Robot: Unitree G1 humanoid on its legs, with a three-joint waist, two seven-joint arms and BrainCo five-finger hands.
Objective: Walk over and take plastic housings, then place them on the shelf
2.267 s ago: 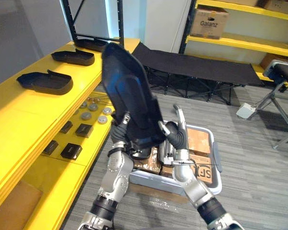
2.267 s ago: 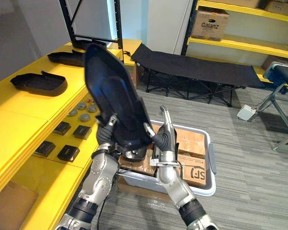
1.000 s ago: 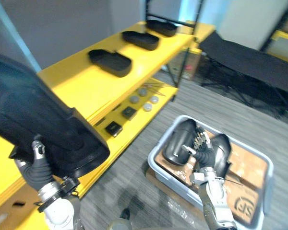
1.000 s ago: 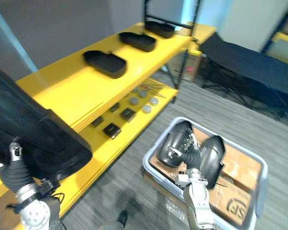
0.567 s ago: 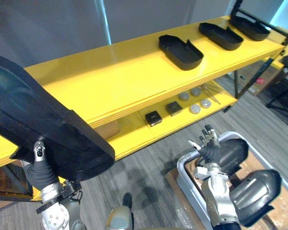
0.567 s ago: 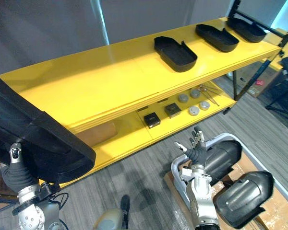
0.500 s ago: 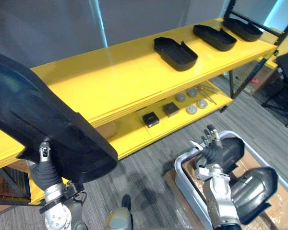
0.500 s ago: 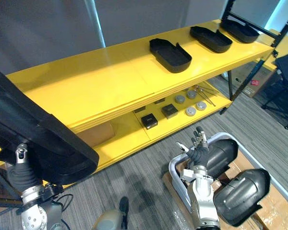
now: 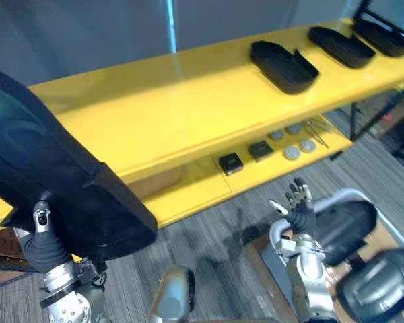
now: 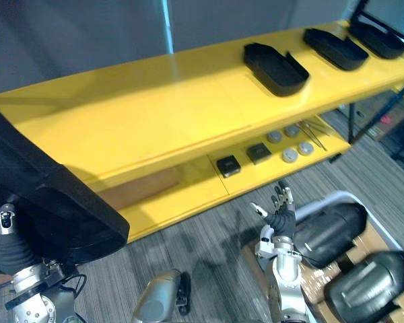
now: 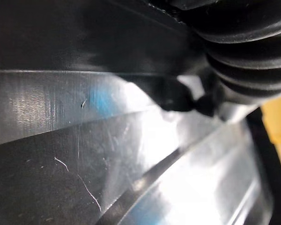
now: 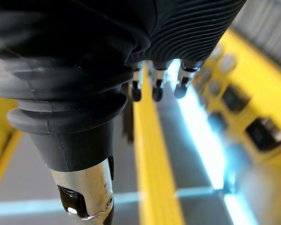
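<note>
Black plastic housing (image 9: 47, 182), large and long, sits at the lower left of the eye views, carried on the robot's left hand (image 9: 46, 250), which bears it from beneath. How that hand has hold of it is hidden by the part itself, so I cannot tell. The housing's long axis slopes from upper left down to lower right, roughly across the run of the yellow shelf (image 9: 188, 101). It seems to hang in front of the shelf's near edge and not over the board, though depth is hard to read here. Bare board lies beyond it and to its right, between it and the 3 housings (image 9: 283, 65) lined up toward the far right end. The right hand (image 9: 299, 210) is spread wide and holds nothing, poised by the rim of the grey bin (image 9: 277, 232) on the floor, well apart from the carried part. The left arm is the nearer one to the shelf, so the placing looks to be its job: forward over the bare stretch, then down flat.
</note>
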